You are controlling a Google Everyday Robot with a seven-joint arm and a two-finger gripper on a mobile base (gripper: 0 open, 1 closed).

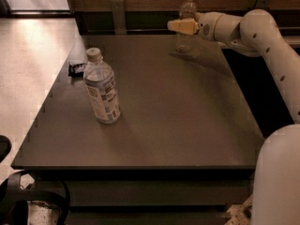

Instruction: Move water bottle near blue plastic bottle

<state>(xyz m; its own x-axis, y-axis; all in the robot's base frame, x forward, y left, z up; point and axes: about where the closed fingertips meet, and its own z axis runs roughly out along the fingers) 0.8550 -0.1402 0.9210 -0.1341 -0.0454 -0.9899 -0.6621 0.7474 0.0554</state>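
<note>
The water bottle (184, 42) is slim and clear with a white cap. It stands upright at the far edge of the dark table (178, 121). The blue plastic bottle (101, 90) is wider, with a white cap and a blue-and-white label. It stands upright on the left part of the table, well apart from the water bottle. My gripper (181, 26), with yellowish tips, reaches in from the right on the white arm. It overlaps the water bottle at mid height. It does not hold the bottle yet.
A small black object (76, 68) lies at the table's left edge behind the blue plastic bottle. A dark wall and rail run behind the table. Pale floor lies to the left. My white arm (267, 41) spans the right side.
</note>
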